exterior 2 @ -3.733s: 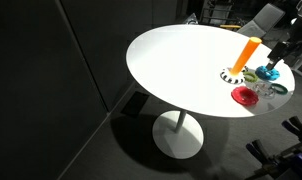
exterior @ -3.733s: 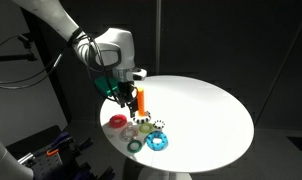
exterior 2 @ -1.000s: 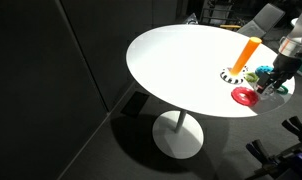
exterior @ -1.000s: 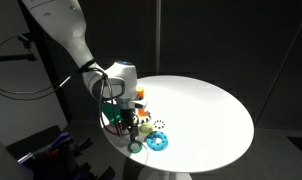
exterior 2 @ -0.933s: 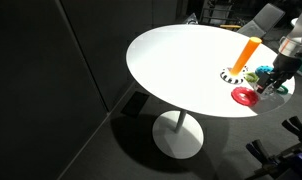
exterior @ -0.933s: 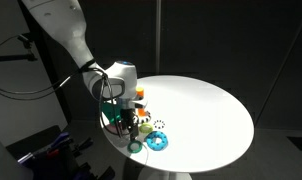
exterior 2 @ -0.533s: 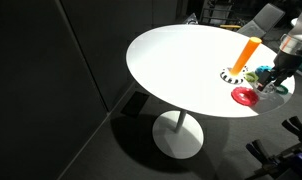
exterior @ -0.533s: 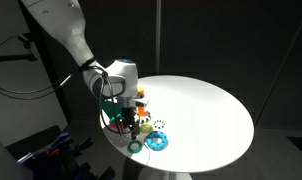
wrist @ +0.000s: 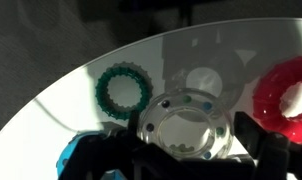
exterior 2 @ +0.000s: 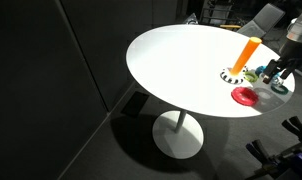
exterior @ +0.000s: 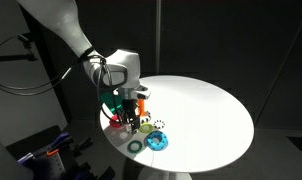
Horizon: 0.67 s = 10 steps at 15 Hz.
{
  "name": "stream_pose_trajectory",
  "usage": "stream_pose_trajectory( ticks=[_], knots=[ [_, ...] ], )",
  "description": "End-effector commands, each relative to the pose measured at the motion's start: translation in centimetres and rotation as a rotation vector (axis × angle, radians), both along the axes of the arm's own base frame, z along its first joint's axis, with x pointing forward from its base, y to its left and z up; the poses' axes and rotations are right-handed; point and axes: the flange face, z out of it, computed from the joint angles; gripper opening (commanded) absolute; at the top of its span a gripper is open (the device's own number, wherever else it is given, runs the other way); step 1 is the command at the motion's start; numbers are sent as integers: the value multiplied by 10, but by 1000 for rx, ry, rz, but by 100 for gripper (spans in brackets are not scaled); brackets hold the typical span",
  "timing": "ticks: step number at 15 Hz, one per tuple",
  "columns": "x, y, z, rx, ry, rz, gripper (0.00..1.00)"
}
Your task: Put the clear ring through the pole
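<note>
In the wrist view the clear ring [wrist: 186, 112], see-through with coloured specks around its rim, sits between my gripper's [wrist: 188, 152] dark fingers, which are shut on it, above the white table. The pole [exterior 2: 248, 54] is an upright orange peg near the table's edge. It also shows just behind the gripper [exterior: 127, 116] in an exterior view [exterior: 141, 96]. The gripper [exterior 2: 275, 70] hangs a short way beside the pole, over the cluster of rings.
On the round white table [exterior: 206, 110] lie a dark green toothed ring [wrist: 123, 90], a red ring [wrist: 287, 95], a blue toothed ring [exterior: 157, 142] and a black-and-white ring [exterior 2: 231, 74] at the pole's base. The table edge is close to the rings.
The gripper has risen from the cluster of rings and moved slightly towards the pole, carrying the clear ring up with it.
</note>
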Motion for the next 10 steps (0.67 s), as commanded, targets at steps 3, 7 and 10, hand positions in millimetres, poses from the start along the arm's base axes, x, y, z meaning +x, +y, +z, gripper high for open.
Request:
stream_pose_trajectory(
  ticks=[3,7,10],
  knots=[
    [8,-7,45,-6,9,-9,68],
    [16,-8,74,-7,-1,-15,68],
    [23,-10,94,-6,-10,-21,68]
  ],
)
